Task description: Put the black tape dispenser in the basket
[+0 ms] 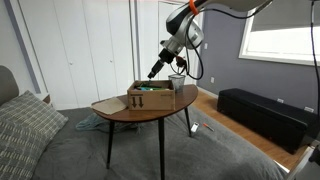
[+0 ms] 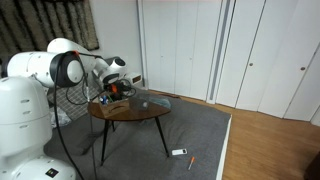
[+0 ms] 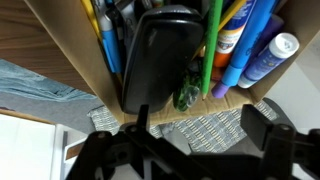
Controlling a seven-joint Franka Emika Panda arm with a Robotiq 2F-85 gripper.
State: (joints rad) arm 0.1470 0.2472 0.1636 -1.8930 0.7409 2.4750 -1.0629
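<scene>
The black tape dispenser [image 3: 155, 55] lies in a brown box [image 3: 75, 55] among pens and markers in the wrist view. My gripper [image 3: 200, 125] is open and empty, hovering above the box's edge with the dispenser just beyond the fingertips. In an exterior view my gripper [image 1: 153, 72] hangs over the box [image 1: 150, 98] on the round wooden table [image 1: 120, 112]. The basket [image 1: 177, 81], a small dark mesh cylinder, stands on the table right beside the box. In an exterior view my gripper [image 2: 113, 87] is over the box [image 2: 118, 98].
Blue markers [image 3: 262, 55], a green pen [image 3: 212, 45] and other pens fill the box around the dispenser. A grey cover [image 3: 215, 130] lies under the table. A bed with a pillow [image 1: 25, 120] and a black bench [image 1: 262, 115] stand nearby.
</scene>
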